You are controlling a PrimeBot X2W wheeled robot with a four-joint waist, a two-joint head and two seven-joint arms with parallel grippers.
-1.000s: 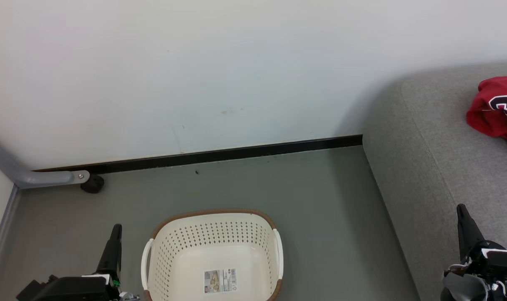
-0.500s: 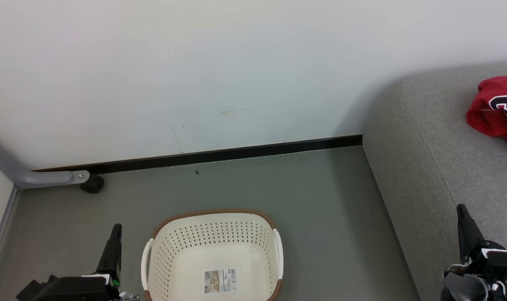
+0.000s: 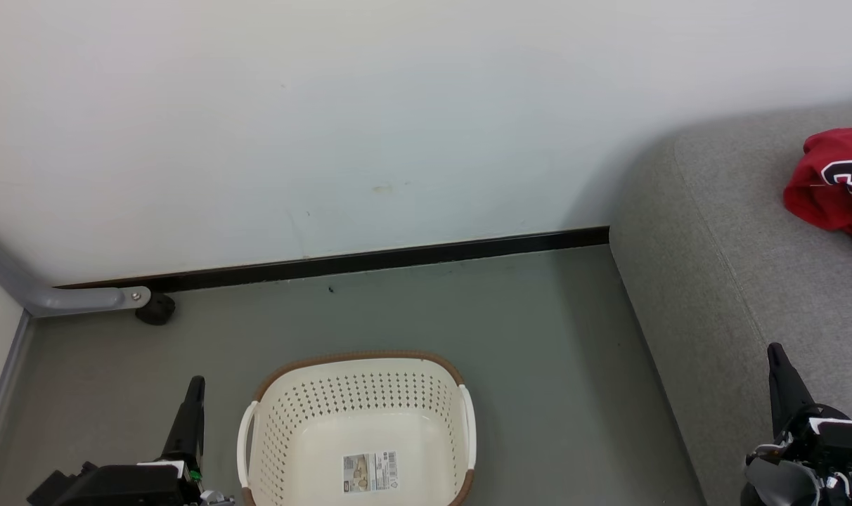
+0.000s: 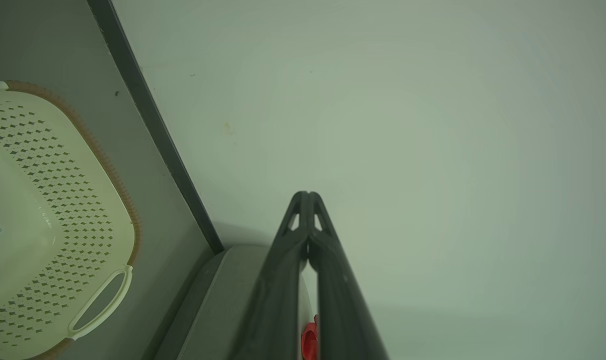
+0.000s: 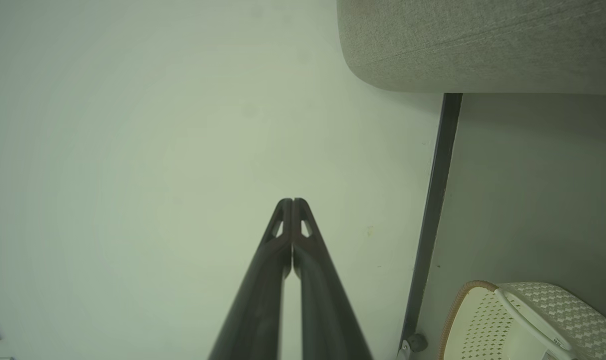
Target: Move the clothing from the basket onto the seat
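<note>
The cream basket [image 3: 359, 404] with a brown rim stands on the grey floor at the bottom middle, holding nothing but a label on its bottom. The red clothing [image 3: 835, 184] lies bunched on the grey seat [image 3: 749, 246] at the right edge. My left gripper [image 3: 195, 383] stands shut and empty just left of the basket. My right gripper [image 3: 772, 349] is shut and empty over the seat's front part. In the left wrist view my left gripper [image 4: 308, 194] points at the wall with the basket [image 4: 38, 225] to its left. The right wrist view shows my right gripper [image 5: 291, 201], the seat [image 5: 483, 45] and the basket [image 5: 523, 320].
A white wall with a black skirting board [image 3: 370, 260] runs behind the basket. A grey metal leg with a black castor [image 3: 155, 308] sits at the far left. Bare grey floor [image 3: 538, 337] lies between basket and seat.
</note>
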